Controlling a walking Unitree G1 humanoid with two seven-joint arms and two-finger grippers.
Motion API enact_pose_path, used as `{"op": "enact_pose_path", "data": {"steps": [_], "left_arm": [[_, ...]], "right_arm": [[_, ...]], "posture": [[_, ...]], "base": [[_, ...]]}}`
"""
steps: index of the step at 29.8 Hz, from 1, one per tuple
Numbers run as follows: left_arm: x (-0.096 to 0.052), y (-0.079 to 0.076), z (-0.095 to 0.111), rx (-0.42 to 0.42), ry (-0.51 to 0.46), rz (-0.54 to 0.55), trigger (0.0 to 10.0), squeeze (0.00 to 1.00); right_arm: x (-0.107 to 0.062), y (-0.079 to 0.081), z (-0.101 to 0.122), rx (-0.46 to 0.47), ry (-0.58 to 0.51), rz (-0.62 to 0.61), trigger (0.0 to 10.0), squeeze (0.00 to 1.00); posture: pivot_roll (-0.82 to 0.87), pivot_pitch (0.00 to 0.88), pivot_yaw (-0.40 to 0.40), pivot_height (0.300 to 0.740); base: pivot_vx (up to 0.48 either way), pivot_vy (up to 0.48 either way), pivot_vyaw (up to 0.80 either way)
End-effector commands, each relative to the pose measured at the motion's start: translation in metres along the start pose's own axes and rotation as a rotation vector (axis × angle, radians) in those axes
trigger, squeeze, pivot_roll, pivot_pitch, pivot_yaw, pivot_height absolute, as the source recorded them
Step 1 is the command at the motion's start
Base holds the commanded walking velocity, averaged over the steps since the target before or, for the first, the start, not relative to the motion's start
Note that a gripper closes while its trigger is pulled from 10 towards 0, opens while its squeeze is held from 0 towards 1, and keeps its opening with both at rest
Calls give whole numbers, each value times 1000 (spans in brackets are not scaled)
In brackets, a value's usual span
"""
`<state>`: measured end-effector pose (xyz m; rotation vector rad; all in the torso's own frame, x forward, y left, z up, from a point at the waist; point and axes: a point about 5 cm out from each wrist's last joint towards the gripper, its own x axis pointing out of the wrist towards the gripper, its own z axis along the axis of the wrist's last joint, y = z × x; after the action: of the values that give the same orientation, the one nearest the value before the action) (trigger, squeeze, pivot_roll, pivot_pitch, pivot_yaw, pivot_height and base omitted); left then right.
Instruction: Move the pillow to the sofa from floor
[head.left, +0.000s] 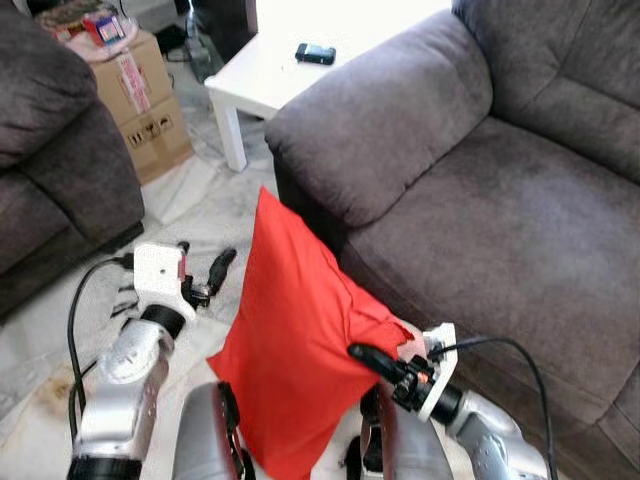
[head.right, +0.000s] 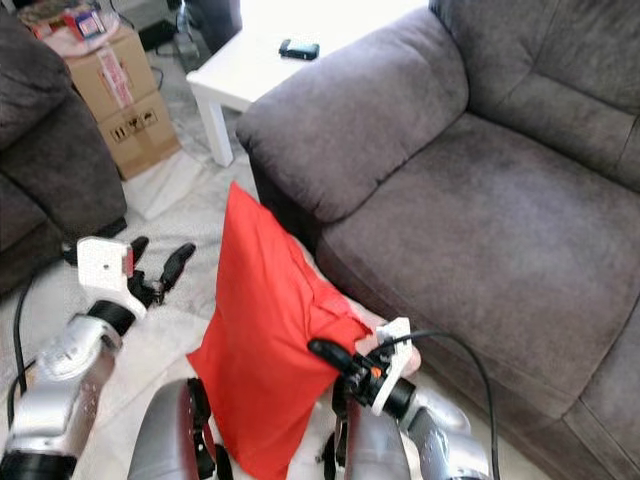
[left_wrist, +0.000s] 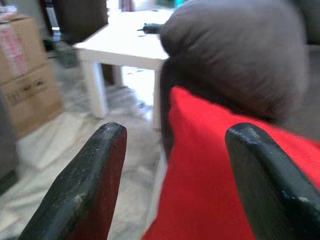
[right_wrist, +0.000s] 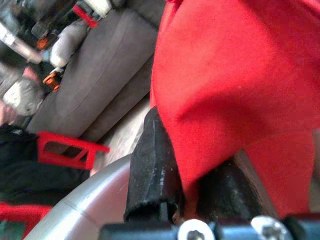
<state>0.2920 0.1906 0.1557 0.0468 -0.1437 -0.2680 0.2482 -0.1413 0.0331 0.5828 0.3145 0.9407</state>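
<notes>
The left gripper hovers with fingers spread beside the red pillow, which stands raised against the grey sofa front with the right gripper clamped on its corner, so lifting onto the seat remains, while the pillow's bottom edge is hidden.

Both head eyes look down and forward, sharing the red pillow against the sofa. Each wrist camera sits close behind its fingers; the right one seems nearly buried in cloth.
</notes>
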Motion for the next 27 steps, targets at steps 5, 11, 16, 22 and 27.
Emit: {"op": "enact_pose_path", "data": {"steps": [5, 11, 16, 22, 27], "left_arm": [[-7, 3, 10, 31, 44, -130, 10000, 0], [-9, 16, -5, 26, 74, 55, 10000, 0], [-12, -5, -19, -34, 63, 115, 10000, 0], [-8, -30, -23, -60, 42, 89, 10000, 0], [-4, -33, -23, -53, 33, 71, 10000, 0]], "right_arm": [[-7, 9, 4, -36, 30, 69, 10000, 0], [-4, -12, 16, -121, -73, -213, 10000, 0], [-1, -14, 27, -120, -216, -347, 10000, 0], [4, -9, 29, -104, -293, -372, 10000, 0], [5, -8, 30, -109, -312, -391, 10000, 0]], "posture": [[7, 189, -61, 567], [0, 181, -59, 567], [-7, 176, -57, 567], [-12, 171, -53, 567], [-16, 161, -46, 567]], "base": [[0, 0, 0], [0, 0, 0], [0, 0, 0], [0, 0, 0], [0, 0, 0]]}}
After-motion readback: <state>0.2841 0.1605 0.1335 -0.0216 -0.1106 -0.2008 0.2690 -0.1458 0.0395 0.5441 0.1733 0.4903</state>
